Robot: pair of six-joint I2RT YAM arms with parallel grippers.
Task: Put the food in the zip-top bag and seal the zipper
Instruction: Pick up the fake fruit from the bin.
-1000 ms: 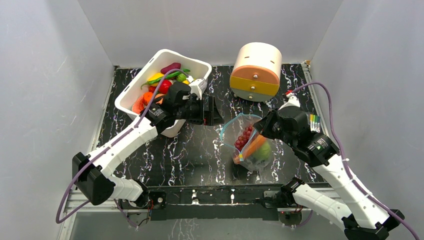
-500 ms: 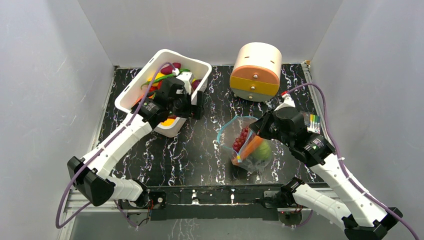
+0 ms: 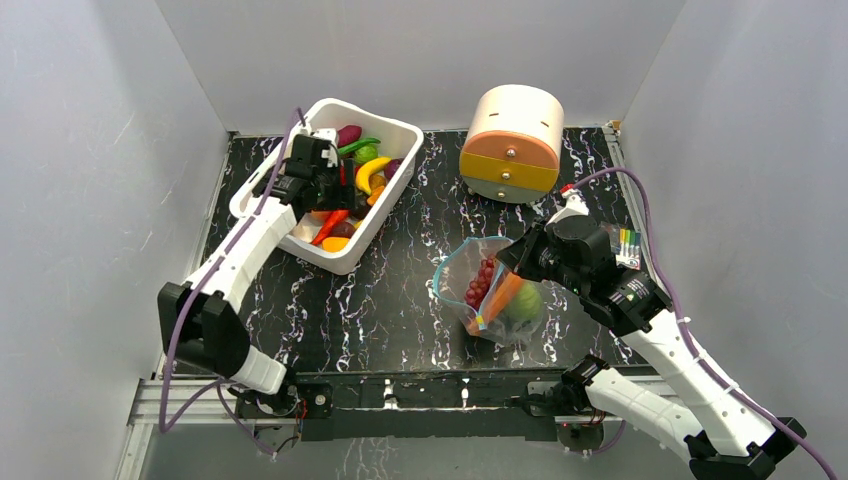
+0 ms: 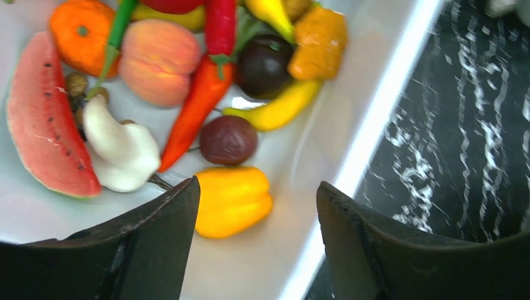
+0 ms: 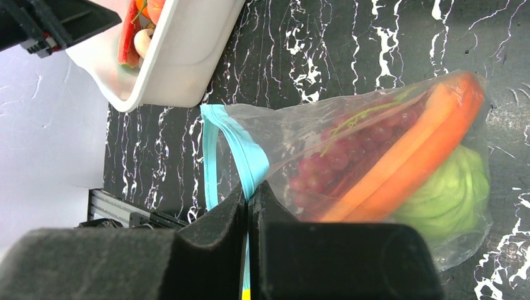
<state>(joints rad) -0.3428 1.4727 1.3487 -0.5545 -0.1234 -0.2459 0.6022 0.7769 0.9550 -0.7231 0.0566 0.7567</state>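
Note:
The zip-top bag [image 3: 497,297] lies on the black marbled table with its mouth gaping to the left. It holds red grapes [image 5: 340,156], an orange carrot [image 5: 415,150] and a green cabbage [image 5: 447,197]. My right gripper [image 5: 249,190] is shut on the blue-teal zipper [image 5: 240,153] at the bag's mouth edge. More food fills the white bin [image 3: 395,135]: a peach [image 4: 159,62], an orange [image 4: 81,28], a red chili [image 4: 197,106] and a yellow pepper [image 4: 231,200]. Over the bin's near corner my left gripper [image 4: 257,187] hangs open, with the yellow pepper below by its left finger.
A cream and orange round drawer box [image 3: 512,140] stands at the back, right of the bin. Coloured markers [image 3: 628,243] lie by the right arm. A watermelon slice [image 4: 44,119] and a white piece [image 4: 122,147] also sit in the bin. Grey walls close three sides.
My left arm has swung from the table's middle back and left until it is above the bin, its jaws narrowing somewhat. The right gripper has kept its hold, shifting the bag slightly left.

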